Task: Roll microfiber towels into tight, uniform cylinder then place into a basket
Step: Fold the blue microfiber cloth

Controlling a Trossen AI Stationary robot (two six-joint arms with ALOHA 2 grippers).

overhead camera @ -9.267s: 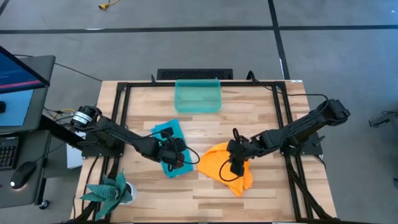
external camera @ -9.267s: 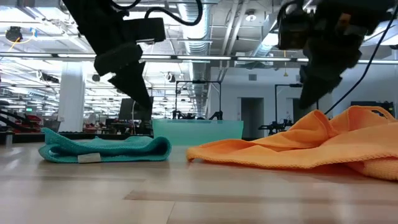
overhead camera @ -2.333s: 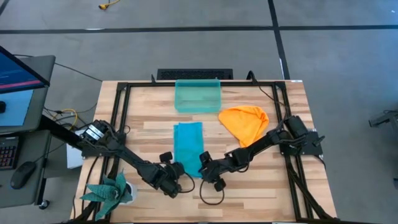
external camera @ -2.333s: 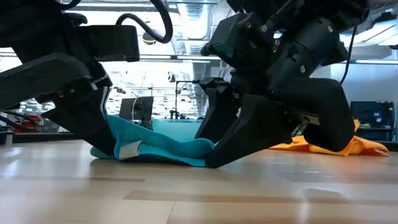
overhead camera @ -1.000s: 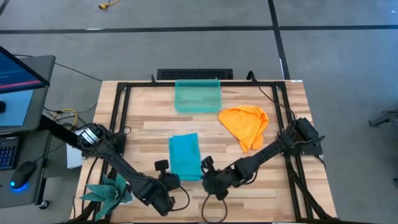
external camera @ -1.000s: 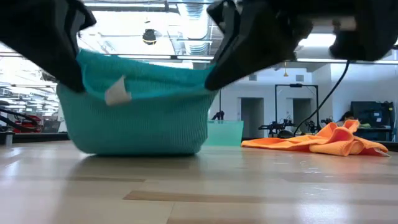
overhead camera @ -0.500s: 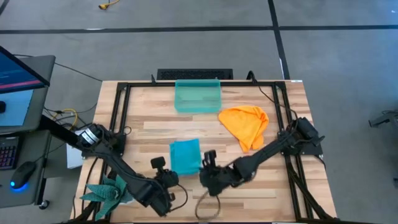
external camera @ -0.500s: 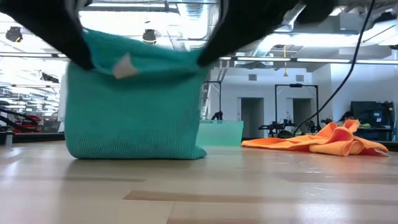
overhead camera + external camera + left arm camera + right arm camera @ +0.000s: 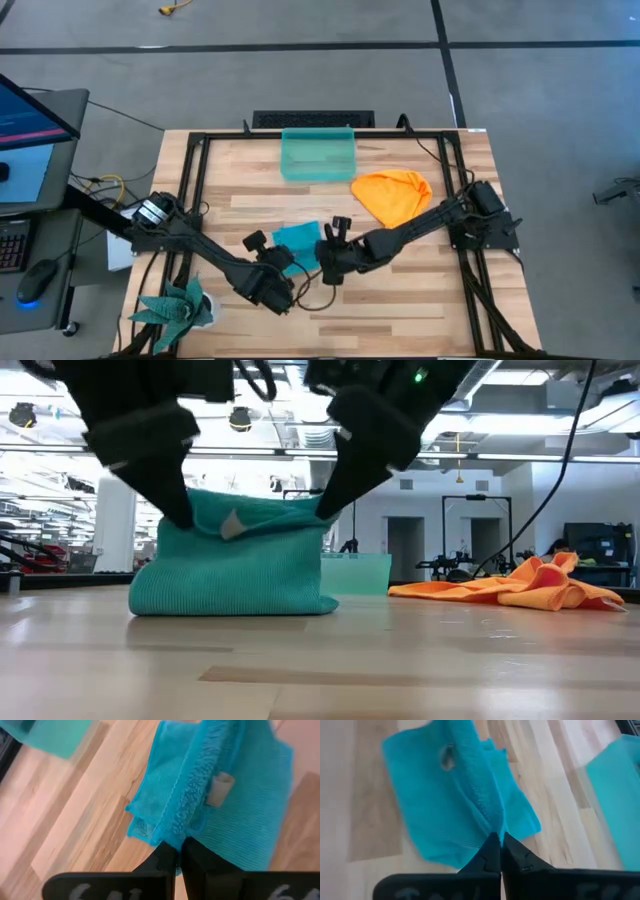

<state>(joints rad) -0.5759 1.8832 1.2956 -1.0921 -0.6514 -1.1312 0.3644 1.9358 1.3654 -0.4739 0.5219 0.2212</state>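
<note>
The teal-blue microfiber towel [image 9: 297, 243] lies mid-table, its near edge raised and doubled toward the far side, its lower part on the wood [image 9: 235, 595]. My left gripper [image 9: 284, 263] is shut on the raised edge's left end, my right gripper [image 9: 321, 256] on its right end. The orange-yellow towel [image 9: 393, 196] lies crumpled at the right. The teal-green basket [image 9: 318, 154] stands at the far edge, holding nothing. My left gripper pinches the left end of the teal towel's raised edge [image 9: 176, 836] between its two fingers, slanting down from the near left. That edge is lifted; the cloth hangs slack below to the table. My right gripper pinches the right end of the same edge [image 9: 495, 827] between its two fingers, slanting down from the near right. The held edge is off the table and the towel's remainder lies spread beneath it.
A green spiky plant in a white pot [image 9: 182, 305] stands at the near left corner. Black frame rails [image 9: 190, 180] run along the table's sides. Bare wood lies between the teal towel and the basket.
Both grippers, still shut, have carried the teal towel's near edge toward the far edge and slightly lower, rolling their wrists. The raised flap has come over the part lying on the table, which stayed put, so the towel now looks shorter and doubled.
</note>
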